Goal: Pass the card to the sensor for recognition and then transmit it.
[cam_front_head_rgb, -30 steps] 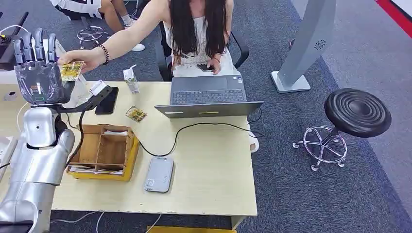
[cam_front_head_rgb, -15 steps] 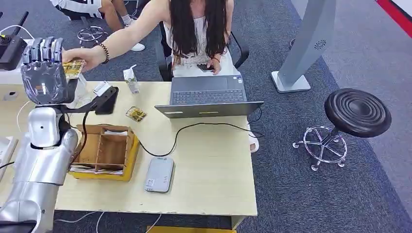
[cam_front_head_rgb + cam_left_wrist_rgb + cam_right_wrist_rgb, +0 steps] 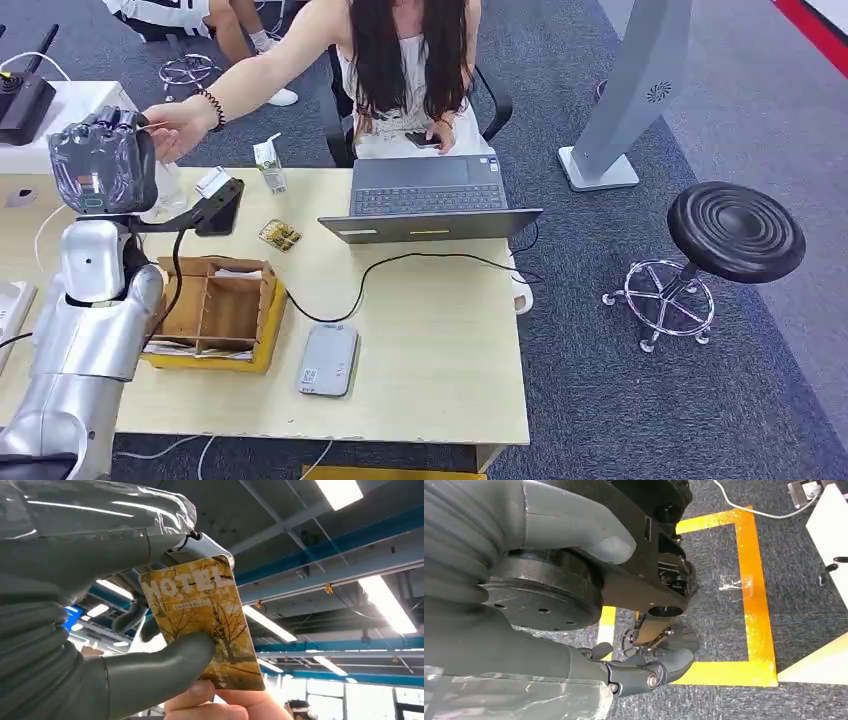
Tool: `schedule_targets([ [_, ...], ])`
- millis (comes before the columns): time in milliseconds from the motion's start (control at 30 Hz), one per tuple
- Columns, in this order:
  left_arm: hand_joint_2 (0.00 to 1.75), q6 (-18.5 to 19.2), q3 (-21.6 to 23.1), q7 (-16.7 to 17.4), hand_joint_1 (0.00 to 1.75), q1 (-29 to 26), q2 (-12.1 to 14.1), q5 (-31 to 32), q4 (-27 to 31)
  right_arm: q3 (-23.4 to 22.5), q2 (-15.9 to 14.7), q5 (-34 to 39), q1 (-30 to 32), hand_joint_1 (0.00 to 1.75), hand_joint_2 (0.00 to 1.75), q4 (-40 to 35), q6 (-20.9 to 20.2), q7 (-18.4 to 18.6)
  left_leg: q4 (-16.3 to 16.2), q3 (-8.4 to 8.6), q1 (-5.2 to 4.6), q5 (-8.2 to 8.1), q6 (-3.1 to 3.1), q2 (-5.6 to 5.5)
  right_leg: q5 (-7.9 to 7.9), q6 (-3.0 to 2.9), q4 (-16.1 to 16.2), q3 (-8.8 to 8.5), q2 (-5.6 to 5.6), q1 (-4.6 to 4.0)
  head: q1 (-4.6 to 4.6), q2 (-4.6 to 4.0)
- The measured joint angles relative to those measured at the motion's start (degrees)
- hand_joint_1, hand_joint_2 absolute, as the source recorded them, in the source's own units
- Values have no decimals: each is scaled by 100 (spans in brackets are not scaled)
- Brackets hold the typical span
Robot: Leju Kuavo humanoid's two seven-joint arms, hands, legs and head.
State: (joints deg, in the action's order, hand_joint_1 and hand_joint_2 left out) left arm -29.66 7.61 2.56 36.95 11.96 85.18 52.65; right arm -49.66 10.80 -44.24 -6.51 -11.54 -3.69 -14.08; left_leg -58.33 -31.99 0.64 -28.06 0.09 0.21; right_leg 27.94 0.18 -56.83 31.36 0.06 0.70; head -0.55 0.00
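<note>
Left hand pinches the card at upper left — I'd hold firm until the person's hand lets go of it.

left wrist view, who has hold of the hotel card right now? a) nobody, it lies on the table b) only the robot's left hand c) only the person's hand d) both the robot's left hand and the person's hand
d: the left hand presses its thumb on the card while the person's hand pinches its other end.

left hand raised, fingers pinching
</note>
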Motion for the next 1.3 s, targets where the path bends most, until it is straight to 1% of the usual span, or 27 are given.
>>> schedule_targets([
  [400, 175, 48, 81, -55, 175, 12, -33, -175, -9, 4, 0, 0, 2, 0, 175, 0, -11, 2, 0, -1, 0, 0, 0, 0, 0, 0, 0, 1, 0, 0, -2, 0],
  [467, 175, -7, 81, -116, 175, -8, -44, -302, -4, 4, 0, 2, 4, 0, 175, 0, -9, 9, 0, -1, -1, 0, 0, 0, 0, 0, 0, 0, 0, 0, 0, 0],
  [500, 175, -70, 81, -204, 175, -67, -53, -420, 26, 4, 2, 11, 4, 0, 175, 0, -7, 13, 0, -1, -1, 0, 0, 1, 0, 0, 0, -1, 0, 0, 0, 0],
  [567, 175, -221, 81, -431, 175, -395, -98, -687, 329, 4, 26, 39, 19, 0, 175, 2, 35, 22, 0, 1, -2, -2, 0, 10, 0, 0, 0, -1, 7, 1, 0, 0],
  [600, 175, -230, 94, -596, 175, -691, -144, -808, 675, 4, 46, 57, 29, 0, 175, 2, 100, 2, 0, 3, -4, -4, 0, 16, 1, 0, 1, -1, 15, 2, 11, 0],
  [633, 175, -230, 105, -688, 175, -1006, -164, -850, 1001, 4, 68, 79, 45, 0, 175, 7, 129, -17, 0, 4, -4, -6, 0, 19, 2, 0, 1, 2, 19, 3, 0, 0],
  [700, 175, -186, 212, -699, 175, -1565, -246, -800, 1535, 2, 92, 107, 76, 0, 175, 9, 170, -55, 0, -2, -3, -10, 2, 16, 4, 0, 5, 5, 15, 3, 2, 0],
  [733, 175, -103, 316, -699, 175, -1883, -277, -748, 1856, 0, 105, 127, 86, 0, 175, 11, 179, -72, 0, -3, -3, -11, 3, 15, 5, 0, 8, 5, 15, 3, 0, 0],
  [767, 175, 19, 443, -684, 175, -2139, -291, -691, 2108, -4, 120, 151, 91, 0, 175, 13, 188, -94, 0, -5, -3, -13, 2, 15, 6, 1, 8, 7, 15, 2, -2, 0],
  [833, 175, 279, 679, -614, 175, -2490, -330, -595, 2434, -11, 129, 184, 96, 0, 175, 15, 188, -133, 0, -8, -4, -14, 2, 15, 6, 1, 10, 8, 14, 2, 0, 0],
  [900, 175, 448, 890, -566, 175, -2729, -350, -544, 2650, -18, 129, 212, 99, 0, 175, 17, 190, -157, 0, -8, -3, -14, 2, 14, 5, 2, 10, 8, 13, 2, 0, 0],
  [967, 175, 533, 1041, -544, 175, -2886, -369, -516, 2829, -26, 129, 227, 103, 0, 175, 17, 192, -166, 0, -7, -3, -13, 2, 12, 4, 2, 10, 7, 12, 2, 0, 0],
  [1033, 175, 571, 1135, -533, 175, -2975, -380, -511, 2949, -48, 129, 230, 106, 0, 175, 17, 201, -170, 0, -7, -2, -10, 2, 13, 0, 4, 9, 6, 13, 2, 2, 0],
  [1167, 175, 793, 1294, -494, 175, -3167, -385, -470, 3208, -109, 129, 293, 129, 0, 175, 17, 251, -212, 0, -5, -2, -9, 2, 13, 0, 3, 7, 5, 12, 2, 0, 0],
  [1233, 175, 971, 1375, -393, 175, -3279, -385, -452, 3355, -147, 129, 313, 150, 0, 175, 17, 280, -223, 0, -5, -1, -9, 2, 12, 0, 3, 7, 5, 12, 2, 0, 0],
  [1300, 175, 1228, 1447, -269, 175, -3358, -387, -426, 3456, -164, 129, 332, 169, 0, 175, 17, 280, -229, 0, -6, -1, -10, 2, 11, 1, 3, 7, 6, 11, 2, 0, 0],
])
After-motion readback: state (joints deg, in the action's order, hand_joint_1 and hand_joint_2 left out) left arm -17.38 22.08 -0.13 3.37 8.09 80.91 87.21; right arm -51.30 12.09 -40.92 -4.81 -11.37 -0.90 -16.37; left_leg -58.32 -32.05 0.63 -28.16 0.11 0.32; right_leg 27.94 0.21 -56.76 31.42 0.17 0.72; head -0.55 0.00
